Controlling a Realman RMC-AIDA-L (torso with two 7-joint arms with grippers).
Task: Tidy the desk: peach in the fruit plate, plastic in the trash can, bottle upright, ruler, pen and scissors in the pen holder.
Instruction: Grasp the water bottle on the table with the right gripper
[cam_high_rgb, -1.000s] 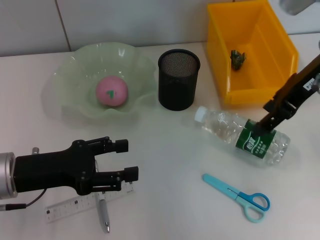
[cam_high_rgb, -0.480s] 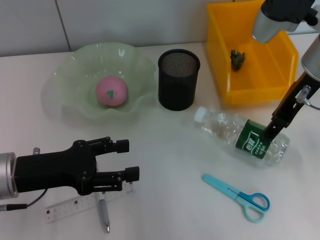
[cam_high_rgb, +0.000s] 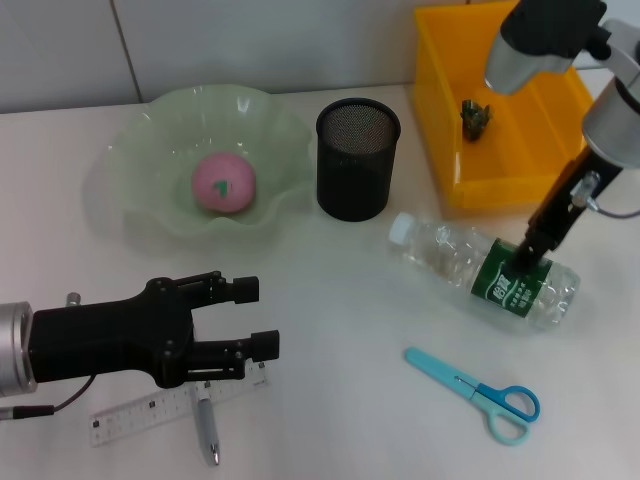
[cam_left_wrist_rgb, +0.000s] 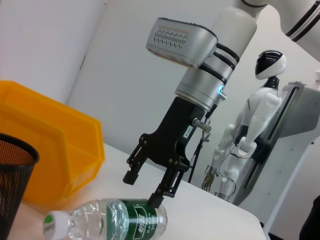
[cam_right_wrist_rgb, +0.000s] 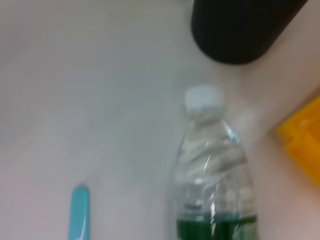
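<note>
Now the right claw (cam_high_rgb: 527, 255) stands much steeper than one second ago. The arm above it has swung up and over the yellow trash can (cam_high_rgb: 440, 110), and the tips have come down and a little to the side, above the green label of the bottle (cam_high_rgb: 480, 270). The bottle itself has not moved. It lies on its side under the claw, with the white cap pointing away from the claw toward the pen holder (cam_high_rgb: 357, 160).

In the left wrist view the right claw (cam_left_wrist_rgb: 145, 187) is spread. Both tips hang free just above the bottle, so nothing is gripped yet. I judge that the arm has turned the wrist and lowered the claw to prepare the grasp, and setting the bottle upright is still to do.

The left claw (cam_high_rgb: 255, 318) has not changed. It is spread too and holds nothing, and the ruler (cam_high_rgb: 130, 418) and the pen (cam_high_rgb: 207, 432) lie just below it. The scissors (cam_high_rgb: 480, 392) lie near the right claw, on its side toward the robot.

The peach (cam_high_rgb: 223, 183) is already in the fruit plate (cam_high_rgb: 130, 150), and the plastic (cam_high_rgb: 474, 116) is in the trash can beyond the right claw.

The table (cam_high_rgb: 330, 300) is white and smooth, so I think the bottle may roll or slide if the claw pushes it. Behind the table is a plain white wall, and a white humanoid robot (cam_left_wrist_rgb: 250, 135) stands far behind the right claw.
</note>
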